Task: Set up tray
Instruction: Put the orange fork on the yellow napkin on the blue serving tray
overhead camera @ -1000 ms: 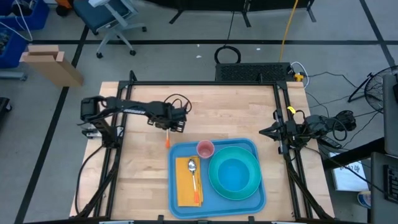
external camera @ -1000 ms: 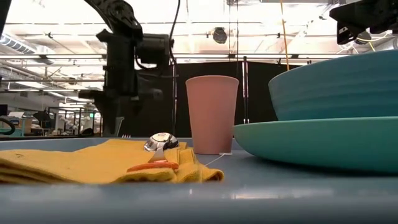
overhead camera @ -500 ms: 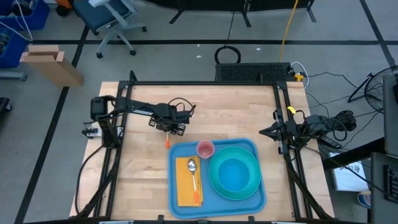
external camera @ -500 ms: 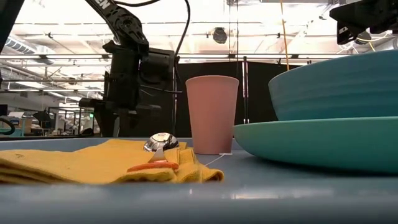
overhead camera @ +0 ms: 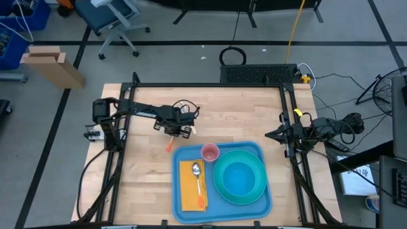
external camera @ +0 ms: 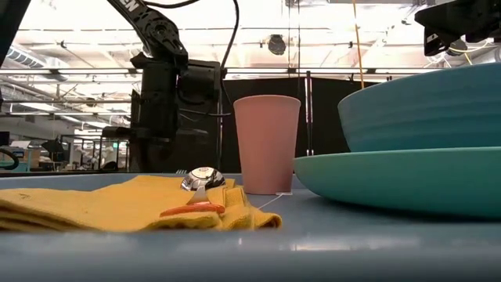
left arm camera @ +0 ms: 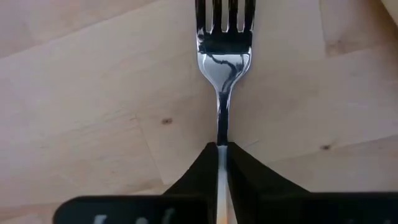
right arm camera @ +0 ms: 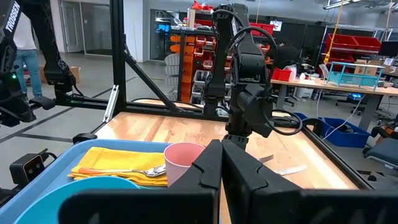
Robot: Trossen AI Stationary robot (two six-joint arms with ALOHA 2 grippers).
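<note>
A fork with an orange handle [overhead camera: 169, 145] lies on the wooden table just beyond the tray's far-left corner. My left gripper [overhead camera: 179, 131] stands over it and is shut on it; its tines [left arm camera: 224, 18] show past the fingertips. The blue tray [overhead camera: 184, 154] sits at the table's near middle. It holds a pink cup [overhead camera: 210, 152], a teal plate with a bowl [overhead camera: 240, 178], and a yellow napkin [overhead camera: 190, 189] with a spoon [overhead camera: 198, 175] on it. My right gripper [overhead camera: 272, 135] waits shut at the table's right edge. My left gripper pinches the fork between its two fingers, where the thin metal neck meets the handle. The fingers come from above, pointing almost straight down. The tines stick out ahead of the fingertips, and the orange handle [overhead camera: 169, 145] sticks out toward the near edge. Whether the fork is clear of the wood I cannot tell.
Black frame rails run along the table's left [overhead camera: 117, 152] and right [overhead camera: 299, 165] sides. Bare wood lies between the left rail and the tray [overhead camera: 143, 184] and across the far half of the table [overhead camera: 235, 108].
My left gripper has gone down and a little toward the table's near edge, onto the fork beyond the tray's far-left corner. The tray and the things on it have stayed where they were.
</note>
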